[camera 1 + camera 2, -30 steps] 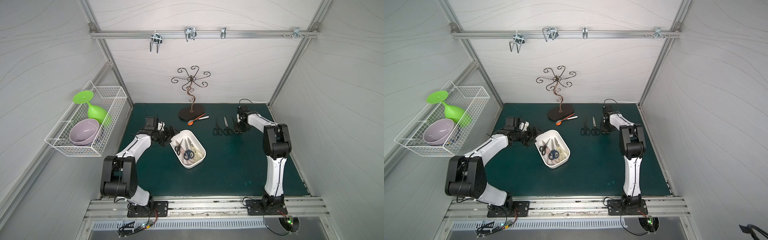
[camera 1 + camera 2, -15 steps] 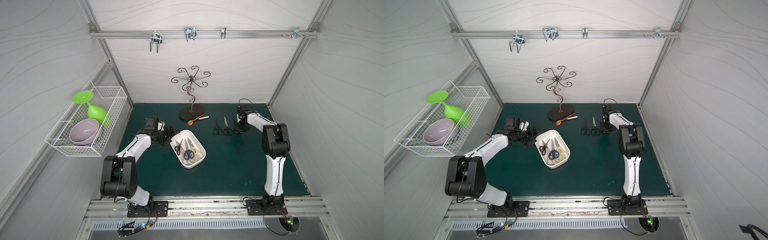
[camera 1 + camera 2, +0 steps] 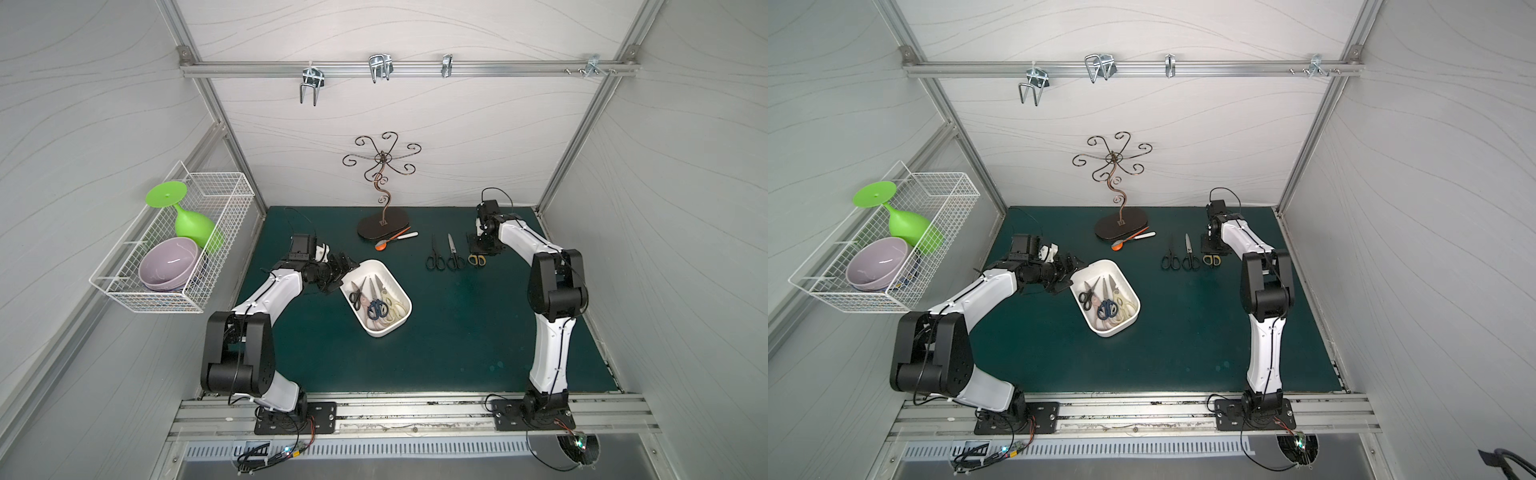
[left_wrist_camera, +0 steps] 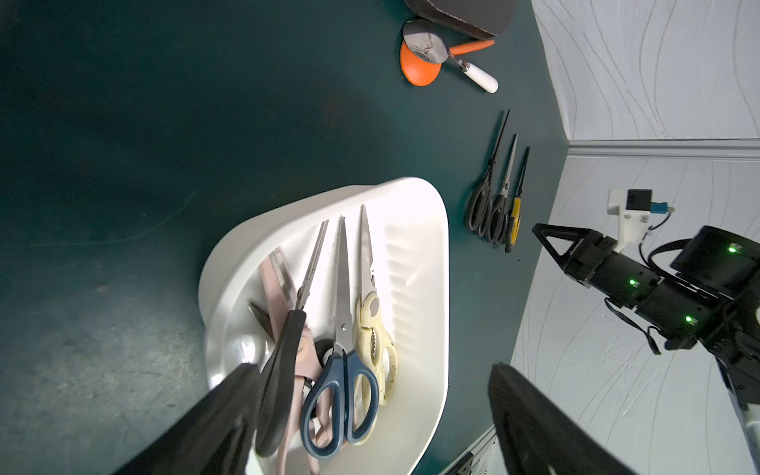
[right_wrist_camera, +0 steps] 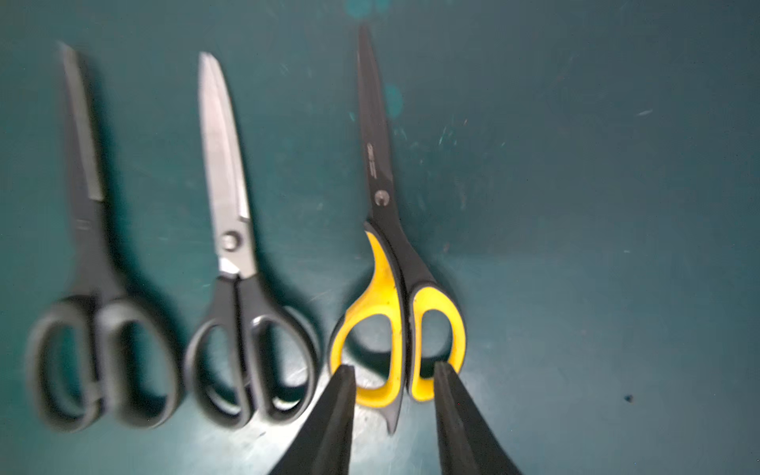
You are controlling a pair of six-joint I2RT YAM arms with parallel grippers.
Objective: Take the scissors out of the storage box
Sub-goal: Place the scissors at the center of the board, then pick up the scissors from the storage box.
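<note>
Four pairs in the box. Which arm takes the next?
Left. The left gripper hangs at the storage box, jaws open beside the black-handled scissors; right gripper is off by the yellow scissors.

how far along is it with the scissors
Done: two black pairs and the yellow scissors lie on the mat. In hand: nothing held; the right gripper, jaws parted, sits at the yellow handles. To do: small black scissors, pink shears, blue scissors and cream shears lie in the storage box, the open left gripper at its end.
</note>
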